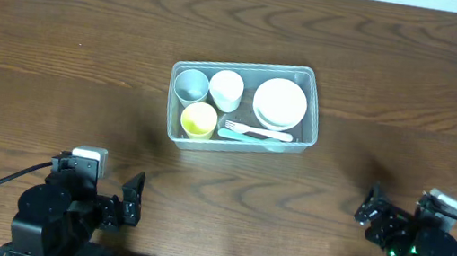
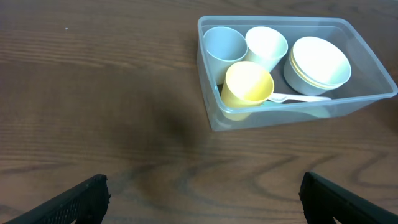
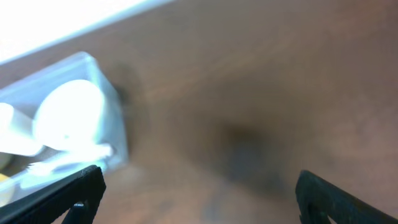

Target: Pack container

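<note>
Clearly the left jaws and right jaws both gape wide, empty, well apart from the container [image 1: 244,144].

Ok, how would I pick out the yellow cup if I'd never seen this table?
On the wooden table sits a clear plastic container. At its left end stand three cups; the yellow cup is the one nearest the robot. Its neighbours are a grey cup and a white cup; it alone is yellow.
</note>
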### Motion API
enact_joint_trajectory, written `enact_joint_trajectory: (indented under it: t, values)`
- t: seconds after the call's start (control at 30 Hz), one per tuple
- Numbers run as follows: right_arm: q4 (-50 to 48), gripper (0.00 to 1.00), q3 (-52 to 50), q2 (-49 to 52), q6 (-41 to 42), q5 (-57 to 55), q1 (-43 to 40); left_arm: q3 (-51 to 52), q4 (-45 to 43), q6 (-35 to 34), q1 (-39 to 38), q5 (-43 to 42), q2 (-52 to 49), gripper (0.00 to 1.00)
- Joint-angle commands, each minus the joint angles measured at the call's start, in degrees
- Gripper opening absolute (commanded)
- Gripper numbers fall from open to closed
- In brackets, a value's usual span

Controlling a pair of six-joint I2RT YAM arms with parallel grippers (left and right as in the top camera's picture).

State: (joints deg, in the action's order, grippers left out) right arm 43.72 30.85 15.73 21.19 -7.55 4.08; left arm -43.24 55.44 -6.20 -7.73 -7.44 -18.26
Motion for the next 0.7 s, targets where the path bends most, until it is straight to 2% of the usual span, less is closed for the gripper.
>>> enact_joint_trajectory:
  t: [0.0,0.27,0.33,0.43,0.47,0.6,0.67]
  values:
    - [-6.6,0.99,-4.3,-4.5,-14.3,5.2,0.4,0.4,0.0,-0.3,-0.1,0.4,0.1,0.98]
    - [-35.3,0.99,-20.7,-15.3,-17.0,5.5,0.4,0.4,0.0,-0.3,-0.1,0.4,0.1,0.98]
    - [-43.4,0.99,-25.0,-15.4,-17.6,5.5,0.4,0.4,0.0,-0.3,-0.1,0.4,0.1,0.98]
    - [-50.5,0.99,-29.4,-15.4,-18.3,5.5,0.5,0.4,0.0,-0.3,-0.1,0.4,0.1,0.98]
    - [-51.3,0.99,-30.6,-15.4,-18.3,5.4,0.4,0.4,0.0,-0.3,-0.1,0.4,0.1,0.98]
    - [-41.4,0.99,-30.6,-15.4,-18.2,4.9,0.4,0.4,0.0,-0.3,-0.1,0.4,0.1,0.98]
    - [-39.6,0.99,-30.6,-15.3,-18.1,6.3,0.4,0.4,0.0,-0.3,-0.1,0.4,0.1,0.98]
